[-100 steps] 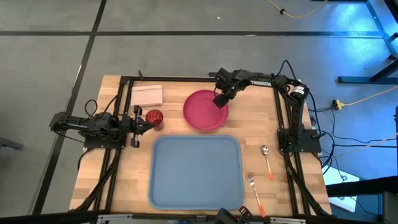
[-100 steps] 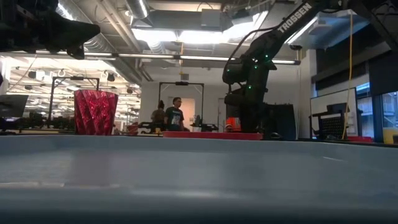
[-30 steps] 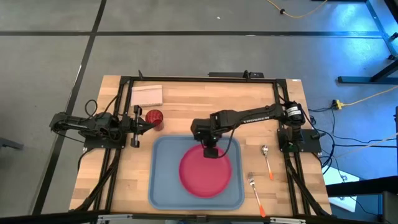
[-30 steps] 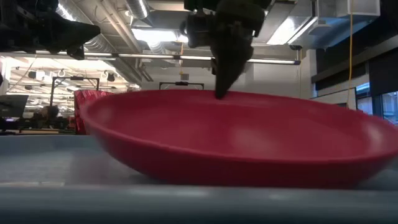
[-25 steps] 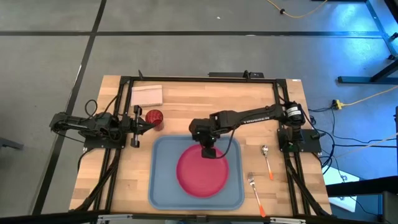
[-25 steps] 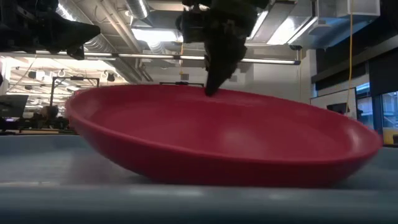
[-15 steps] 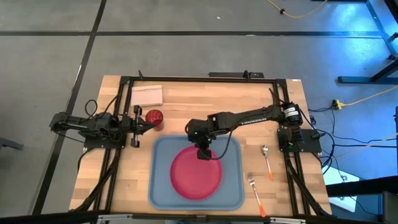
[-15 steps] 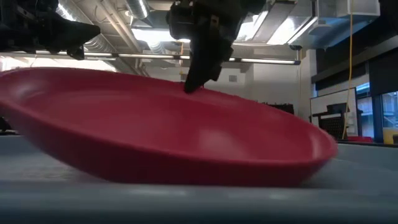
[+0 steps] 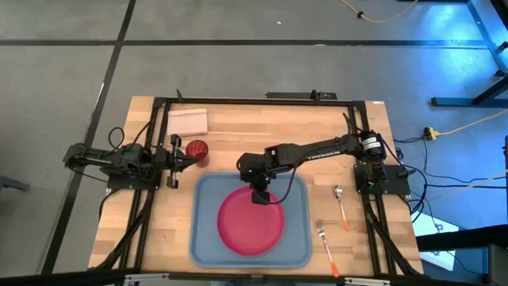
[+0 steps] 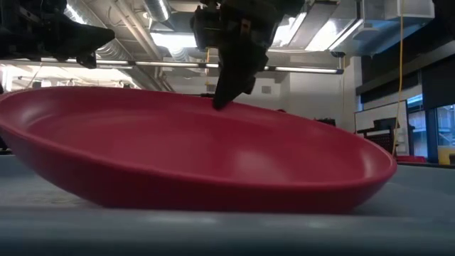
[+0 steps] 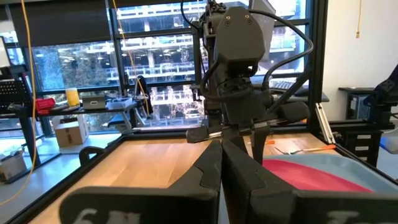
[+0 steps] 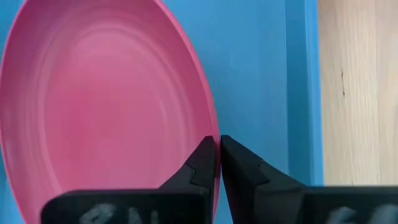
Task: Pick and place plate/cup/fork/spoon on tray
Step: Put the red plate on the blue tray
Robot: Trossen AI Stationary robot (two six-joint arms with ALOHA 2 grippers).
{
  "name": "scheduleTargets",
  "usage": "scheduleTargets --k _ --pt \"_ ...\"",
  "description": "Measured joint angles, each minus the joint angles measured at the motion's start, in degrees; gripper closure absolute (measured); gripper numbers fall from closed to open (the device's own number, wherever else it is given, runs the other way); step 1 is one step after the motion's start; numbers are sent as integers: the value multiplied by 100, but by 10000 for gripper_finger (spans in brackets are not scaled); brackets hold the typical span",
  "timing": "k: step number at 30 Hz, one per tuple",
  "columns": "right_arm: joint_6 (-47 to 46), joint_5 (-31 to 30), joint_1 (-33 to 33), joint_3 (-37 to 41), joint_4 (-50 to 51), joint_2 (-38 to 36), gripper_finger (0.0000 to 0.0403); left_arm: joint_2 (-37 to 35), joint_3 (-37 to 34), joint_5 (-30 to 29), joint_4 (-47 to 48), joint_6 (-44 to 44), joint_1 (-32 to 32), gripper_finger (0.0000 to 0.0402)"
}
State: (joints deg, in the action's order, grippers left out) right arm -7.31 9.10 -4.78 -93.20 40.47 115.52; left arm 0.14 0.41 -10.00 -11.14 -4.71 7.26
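The pink-red plate point(image 9: 251, 224) sits in the blue-grey tray point(image 9: 208, 191), tilted in the low view point(image 10: 192, 163). My right gripper point(image 9: 260, 197) is shut on the plate's far rim. My left gripper point(image 9: 186, 156) is shut and empty, level over the table's left side, just beside the dark red cup point(image 9: 197, 149), which stands on the wood. The spoon point(image 9: 341, 204) and the fork point(image 9: 326, 249) lie on the wood right of the tray. My right gripper pinches the plate's far rim point(image 12: 213, 127) between its two fingers, one inside the plate and one outside. The fingers point(image 10: 226, 89) come from above, pointing down. The plate is tilted, and its underside point(image 10: 213, 203) is down at the tray's floor.
A small pale folded rectangle point(image 9: 187, 121) lies at the table's far left. Bare tray floor point(image 12: 261, 74) shows right of the plate. The black frame rails point(image 9: 238, 101) run along the table's edges.
My right gripper has gone well toward the table's near edge with the plate in its hold. The plate has moved from the wood beyond the tray into the tray, still tilted, and has come to a near stop in the last half second.
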Motion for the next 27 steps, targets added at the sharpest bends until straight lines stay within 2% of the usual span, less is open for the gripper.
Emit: scheduleTargets --k 19,27 --pt "158 -5 -2 -1 78 4 377 0 0 0 -1 0 1 401" --pt "114 -214 -2 -1 82 9 377 1 -1 0 -2 0 1 401"
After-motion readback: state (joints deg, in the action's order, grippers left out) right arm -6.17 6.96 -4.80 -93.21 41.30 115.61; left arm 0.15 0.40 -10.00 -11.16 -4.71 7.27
